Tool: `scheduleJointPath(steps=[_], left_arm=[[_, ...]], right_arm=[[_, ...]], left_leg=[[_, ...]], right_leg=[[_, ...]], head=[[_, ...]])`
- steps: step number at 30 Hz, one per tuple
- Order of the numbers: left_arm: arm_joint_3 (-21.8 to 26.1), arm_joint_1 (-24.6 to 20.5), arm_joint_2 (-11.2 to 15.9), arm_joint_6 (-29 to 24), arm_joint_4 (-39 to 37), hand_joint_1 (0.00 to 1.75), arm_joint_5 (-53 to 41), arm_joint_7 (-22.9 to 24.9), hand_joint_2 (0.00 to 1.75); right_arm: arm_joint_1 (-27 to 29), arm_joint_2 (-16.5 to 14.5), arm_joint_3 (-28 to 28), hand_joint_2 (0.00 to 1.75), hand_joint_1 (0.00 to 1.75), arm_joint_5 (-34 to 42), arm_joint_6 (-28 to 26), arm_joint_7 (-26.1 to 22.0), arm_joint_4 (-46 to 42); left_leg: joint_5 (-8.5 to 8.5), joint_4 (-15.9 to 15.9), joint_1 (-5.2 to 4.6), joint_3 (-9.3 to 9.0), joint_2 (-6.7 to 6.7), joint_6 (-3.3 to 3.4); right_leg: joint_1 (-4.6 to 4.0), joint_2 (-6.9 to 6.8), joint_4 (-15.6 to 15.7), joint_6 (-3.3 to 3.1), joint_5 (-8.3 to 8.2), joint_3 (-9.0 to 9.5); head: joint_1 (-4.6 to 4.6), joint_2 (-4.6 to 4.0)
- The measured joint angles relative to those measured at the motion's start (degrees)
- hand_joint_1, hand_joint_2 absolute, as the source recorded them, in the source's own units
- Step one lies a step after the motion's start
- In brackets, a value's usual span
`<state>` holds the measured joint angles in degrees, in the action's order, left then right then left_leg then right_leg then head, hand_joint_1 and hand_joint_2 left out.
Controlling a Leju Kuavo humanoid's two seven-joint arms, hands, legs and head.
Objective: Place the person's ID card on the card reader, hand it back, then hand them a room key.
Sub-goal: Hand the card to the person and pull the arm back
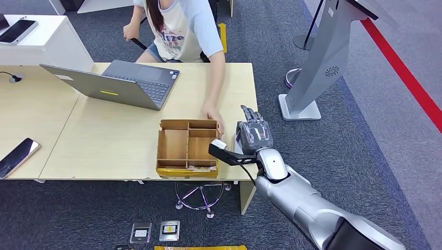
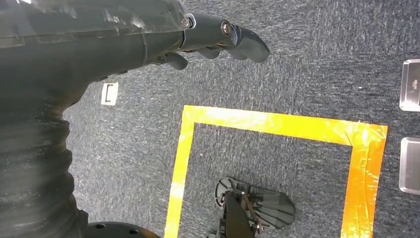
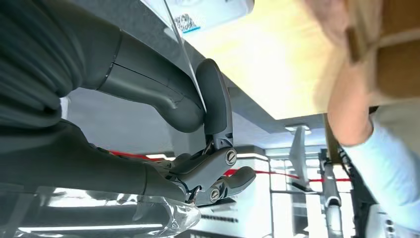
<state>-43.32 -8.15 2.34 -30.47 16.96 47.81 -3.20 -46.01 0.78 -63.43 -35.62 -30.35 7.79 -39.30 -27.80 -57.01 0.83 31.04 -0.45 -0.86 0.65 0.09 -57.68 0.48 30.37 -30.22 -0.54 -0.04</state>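
My right hand (image 1: 254, 136) hovers at the table's right front corner, just right of a wooden compartment box (image 1: 186, 148). Its thumb reaches toward the box and pinches a white card (image 1: 219, 143). In the right wrist view that card (image 3: 208, 10) lies against the thumb (image 3: 214, 99). A person sits across the table; their hand (image 1: 212, 115) rests at the box's far right corner, a short way from my fingers. My left hand (image 2: 218, 37) hangs over the carpet, fingers loosely extended and holding nothing.
An open grey laptop (image 1: 125, 83) stands at the table's far middle and a phone (image 1: 18, 156) lies at the front left. A grey kiosk stand (image 1: 318, 62) rises to the right. Two small grey devices (image 1: 155, 232) and yellow tape (image 2: 277, 126) are on the floor.
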Motion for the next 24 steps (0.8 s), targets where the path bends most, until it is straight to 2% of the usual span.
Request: scheduleJointPath(steps=[11, 16, 24], left_arm=[[0.00, 0.33, 0.45, 0.39, -0.04, 0.00, 1.88, -1.78, 1.75], [0.00, 0.48, 0.71, 0.26, -0.08, 0.00, 1.83, -1.81, 1.75], [0.00, 0.87, 0.81, -0.30, -0.13, 0.00, 1.98, -2.23, 1.75]], right_arm=[[-0.09, 0.66, 2.97, 1.75, 1.75, 23.34, 4.27, -6.50, -2.23], [0.61, -0.22, 3.19, 1.75, 1.75, 30.18, 4.27, -9.79, -1.49], [1.69, -2.31, 3.69, 1.75, 1.75, 36.36, 4.66, -12.68, 1.02]], left_leg=[[0.00, 0.01, 0.00, 0.03, -0.02, 0.00], [0.00, 0.01, 0.00, 0.04, -0.02, 0.00], [0.00, 0.01, 0.00, 0.04, -0.02, 0.00]], right_leg=[[0.00, -0.02, -0.01, 0.00, 0.00, 0.01], [0.00, -0.02, -0.01, 0.00, 0.01, 0.00], [0.00, -0.03, -0.01, 0.00, 0.01, -0.01]], head=[[0.00, -0.01], [0.01, -0.01], [-0.01, -0.01]])
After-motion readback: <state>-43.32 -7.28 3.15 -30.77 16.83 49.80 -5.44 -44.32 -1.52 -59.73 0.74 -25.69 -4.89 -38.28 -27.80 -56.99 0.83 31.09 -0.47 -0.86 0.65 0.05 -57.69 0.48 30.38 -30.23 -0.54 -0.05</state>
